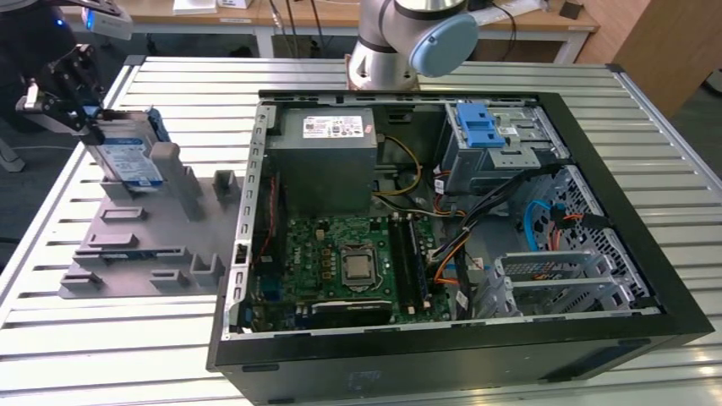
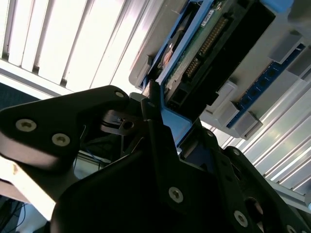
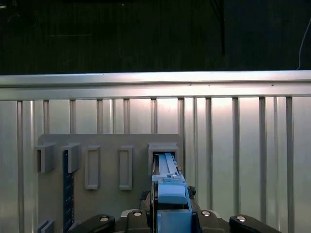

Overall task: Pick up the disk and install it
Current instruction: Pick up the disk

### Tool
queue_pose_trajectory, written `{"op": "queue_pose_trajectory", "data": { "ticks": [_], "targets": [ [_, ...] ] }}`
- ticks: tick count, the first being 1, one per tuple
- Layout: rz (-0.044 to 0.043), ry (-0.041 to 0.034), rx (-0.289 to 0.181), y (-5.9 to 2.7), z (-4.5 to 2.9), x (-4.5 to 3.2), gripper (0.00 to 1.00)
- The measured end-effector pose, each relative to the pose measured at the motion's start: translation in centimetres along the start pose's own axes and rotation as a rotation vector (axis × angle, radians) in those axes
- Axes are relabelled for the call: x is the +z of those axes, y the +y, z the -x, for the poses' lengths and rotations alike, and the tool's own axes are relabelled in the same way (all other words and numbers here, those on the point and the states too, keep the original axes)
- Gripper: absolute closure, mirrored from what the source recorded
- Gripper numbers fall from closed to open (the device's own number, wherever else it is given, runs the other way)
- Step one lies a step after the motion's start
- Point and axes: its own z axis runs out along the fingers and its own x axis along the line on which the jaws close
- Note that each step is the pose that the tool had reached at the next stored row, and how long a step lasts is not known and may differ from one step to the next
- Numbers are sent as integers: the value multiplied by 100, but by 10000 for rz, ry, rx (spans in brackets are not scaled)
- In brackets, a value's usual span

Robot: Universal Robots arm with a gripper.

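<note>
one gripper (image 1: 84,118) sits in the upper left of the exterior view, its fingers clamped on the disk (image 1: 127,156), which stands on edge at the upper end of a grey slotted holder (image 1: 135,245) on the slatted metal table (image 1: 113,355). in the second wrist view a black finger (image 2: 156,131) lies against the disk's blue rail, beside its green circuit board (image 2: 204,43). in the first wrist view the disk (image 3: 170,191) shows edge-on between the fingers. the open computer case (image 1: 451,368) lies just beside the holder, toward the exterior view's right.
</note>
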Motion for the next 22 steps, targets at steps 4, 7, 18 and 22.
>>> {"op": "queue_pose_trajectory", "data": {
  "ticks": [4,7,18,22],
  "targets": [
    [0,-1,0,0,0,-49,64],
    [0,-1,0,0,0,-89,64],
    [0,-3,0,-2,1,-212,64],
    [0,-2,0,-2,1,-253,64]
  ]
}}
